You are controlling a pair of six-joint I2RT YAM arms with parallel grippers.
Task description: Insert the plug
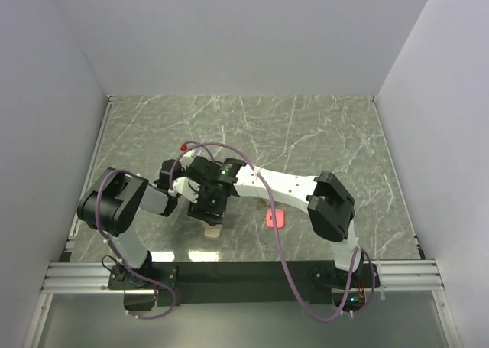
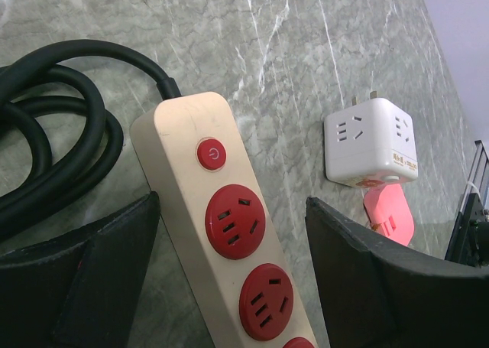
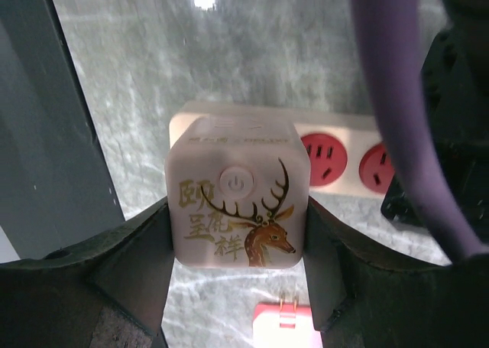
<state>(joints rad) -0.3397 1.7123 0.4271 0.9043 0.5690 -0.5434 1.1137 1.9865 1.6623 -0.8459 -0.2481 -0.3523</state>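
My right gripper (image 3: 237, 206) is shut on a white cube plug (image 3: 229, 233) with a deer picture and a button on the face towards the camera. It holds the cube over the left end of the beige power strip (image 3: 336, 134), whose red sockets (image 3: 324, 158) show to its right. In the top view this gripper (image 1: 208, 206) hangs over the strip (image 1: 211, 227). My left gripper (image 2: 233, 203) is open, and the strip (image 2: 183, 126) lies between its fingers untouched. The left wrist view shows a white cube (image 2: 370, 141) lying on the table, prongs away, with no fingers round it.
A pink plug (image 1: 276, 219) lies on the marble top right of the strip, and it also shows in the left wrist view (image 2: 390, 214) and the right wrist view (image 3: 286, 325). The strip's black cable (image 2: 53, 134) coils at the left. A purple cable (image 3: 397, 95) crosses the right wrist view.
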